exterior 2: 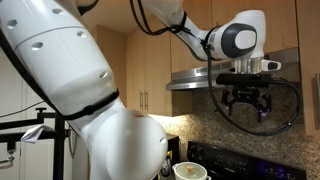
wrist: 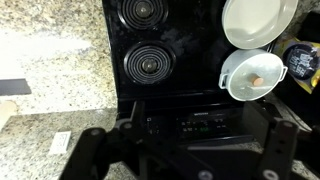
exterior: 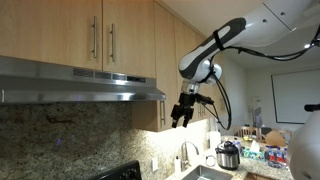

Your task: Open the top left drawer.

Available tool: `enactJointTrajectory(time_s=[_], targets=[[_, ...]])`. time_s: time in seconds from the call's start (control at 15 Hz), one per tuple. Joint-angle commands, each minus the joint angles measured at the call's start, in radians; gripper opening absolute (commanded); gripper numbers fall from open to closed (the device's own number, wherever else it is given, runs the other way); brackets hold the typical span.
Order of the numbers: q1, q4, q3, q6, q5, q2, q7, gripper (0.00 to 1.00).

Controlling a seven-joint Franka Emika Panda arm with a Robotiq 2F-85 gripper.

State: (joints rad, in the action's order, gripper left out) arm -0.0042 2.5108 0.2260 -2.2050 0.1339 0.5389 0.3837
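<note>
Blurred, dark fingers (wrist: 100,150) of my gripper (wrist: 185,150) are filling the wrist view's bottom edge, spread wide apart, holding nothing. Below them a black stove (wrist: 165,60) and a white pot (wrist: 252,76) are showing. My gripper (exterior: 183,110) is hanging in front of the range hood (exterior: 80,85); the top left cabinet (exterior: 50,30) is sitting shut above it.

hand (exterior: 181,112) in front of range hood (exterior: 80,82)
</note>
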Motion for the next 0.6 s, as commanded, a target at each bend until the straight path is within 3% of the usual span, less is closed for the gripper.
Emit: enactJointTrajectory(time_s=[0.0, 0.33, 0.53], targets=[[-0.032, -0.040, -0.058, 0.058, -0.089, 0.032, -0.038, 1.00], [-0.031, -0.140, -0.121, 0.245, -0.185, 0.065, -0.076, 1.00], [-0.027, -0.225, -0.194, 0.369, -0.236, 0.071, -0.177, 1.00]])
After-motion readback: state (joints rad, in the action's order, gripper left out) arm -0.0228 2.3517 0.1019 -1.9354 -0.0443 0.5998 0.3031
